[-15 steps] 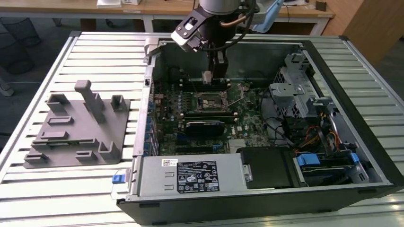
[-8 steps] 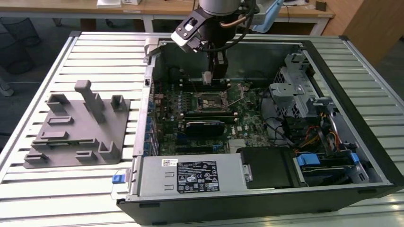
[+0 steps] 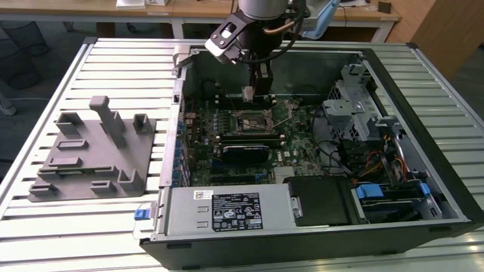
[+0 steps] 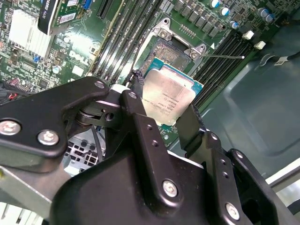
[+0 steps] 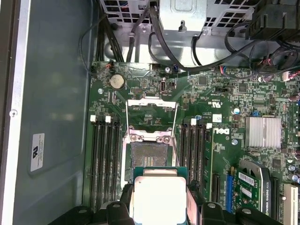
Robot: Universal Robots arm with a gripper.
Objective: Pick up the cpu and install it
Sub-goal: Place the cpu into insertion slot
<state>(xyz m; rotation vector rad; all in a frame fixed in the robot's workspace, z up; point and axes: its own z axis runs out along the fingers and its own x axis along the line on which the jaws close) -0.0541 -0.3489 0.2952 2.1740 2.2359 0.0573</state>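
Exterior view: a slatted metal table (image 3: 90,62) carries an open computer case (image 3: 423,113) lying on its side, with a grey plastic holder block (image 3: 90,153) beside it on the exterior view's left. Wooden desks (image 3: 196,11) stand behind. Inside the case the green motherboard (image 3: 298,144) faces up, and its socket (image 3: 252,120) has the frame flipped open. The arm (image 3: 261,22) reaches down from the far side of the case, its gripper (image 3: 253,90) pointing at the board just beyond the socket. In the second wrist view the black fingers (image 4: 140,122) pinch the cpu (image 4: 168,101) by opposite edges, holding it tilted above the board, near the open socket and clear of it.
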